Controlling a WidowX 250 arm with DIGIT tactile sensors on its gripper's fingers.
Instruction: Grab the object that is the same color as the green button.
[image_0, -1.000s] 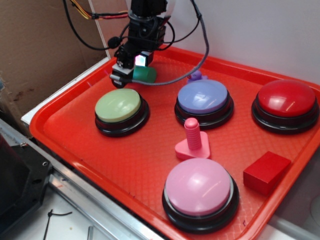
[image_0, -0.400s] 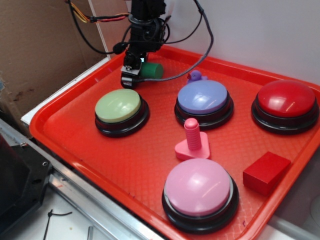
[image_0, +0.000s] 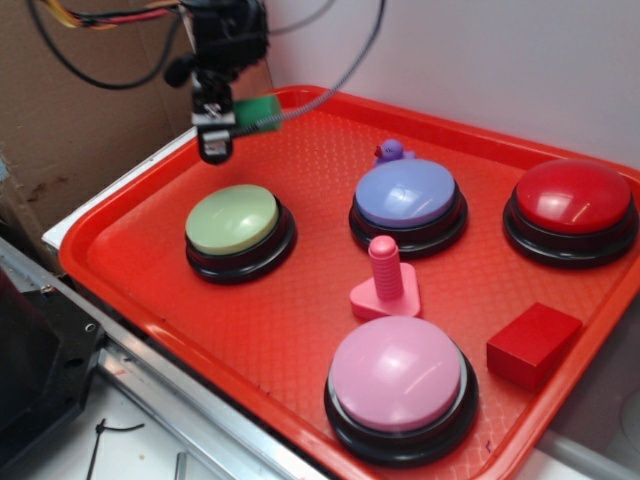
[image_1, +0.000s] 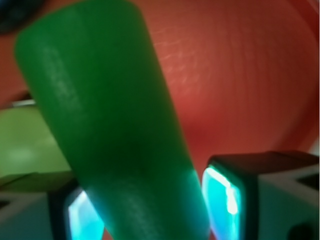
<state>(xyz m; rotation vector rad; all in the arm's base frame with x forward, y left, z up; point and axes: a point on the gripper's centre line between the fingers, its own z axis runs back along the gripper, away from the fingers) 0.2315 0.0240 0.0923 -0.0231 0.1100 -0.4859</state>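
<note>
Black gripper (image_0: 222, 128) clamping small dark green matte cylinder (image_0: 256, 108), holding it above far-left corner of red plastic tray (image_0: 120, 235), beyond pale green dome button (image_0: 233, 220). Grab step looking done; nxt: just be keeping grip firm, cyl sitting tilted btwn pads (image_1: 225, 197).

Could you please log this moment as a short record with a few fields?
gripper: raised above the tray's back left corner, shut on the green cylinder
green cylinder: clamped between the two fingers, off the tray
green button: front of the gripper, nudged slightly forward
tray: red, also holds lavender-blue button, red button, pink button, pink bolt, red block
</note>
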